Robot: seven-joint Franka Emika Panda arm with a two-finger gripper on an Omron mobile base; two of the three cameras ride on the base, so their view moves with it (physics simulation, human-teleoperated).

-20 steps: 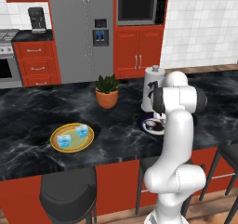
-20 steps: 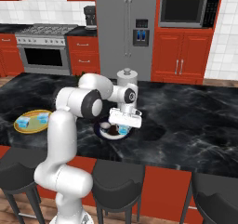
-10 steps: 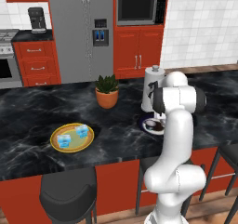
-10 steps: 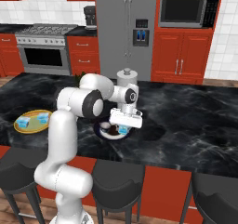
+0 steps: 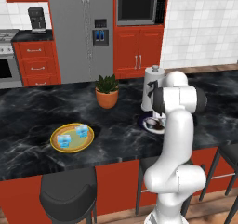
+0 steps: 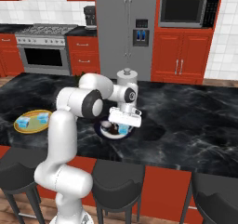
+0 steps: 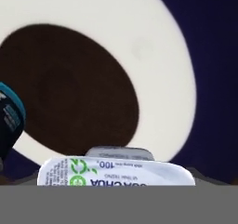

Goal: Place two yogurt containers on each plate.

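Release step: tool (image 6: 123,128) low over navy plate (image 6: 100,129), jaw state unclear. Yogurt cup (image 7: 116,171) sits right under it, second cup (image 7: 9,116) beside. Lift straight up. Yellow plate (image 5: 58,145), far left on bench, carries two.

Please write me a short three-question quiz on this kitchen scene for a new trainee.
1. True or false: the yellow plate holds two yogurt containers.
2. Which plate is the gripper over? A) yellow plate B) navy-rimmed plate
3. Fill in: behind the navy-rimmed plate stands a white ____.

Key: 1 true. 2 B. 3 paper towel roll.
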